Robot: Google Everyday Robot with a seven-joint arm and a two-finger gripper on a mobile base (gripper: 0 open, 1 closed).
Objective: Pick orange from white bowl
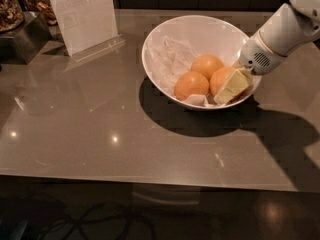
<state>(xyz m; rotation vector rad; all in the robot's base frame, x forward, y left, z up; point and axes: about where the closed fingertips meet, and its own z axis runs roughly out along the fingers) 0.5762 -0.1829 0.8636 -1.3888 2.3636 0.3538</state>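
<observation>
A large glossy white bowl stands on the brown table and holds crumpled white paper and three oranges. One orange lies at the back, one at the front left, and one at the right. My gripper, pale yellow at its tip, reaches down from the white arm over the bowl's right rim. It sits against the right orange and partly covers it.
A clear acrylic sign holder stands at the back left of the table. A jar of nuts on a metal box is at the far left edge. The table's front edge runs across the lower view.
</observation>
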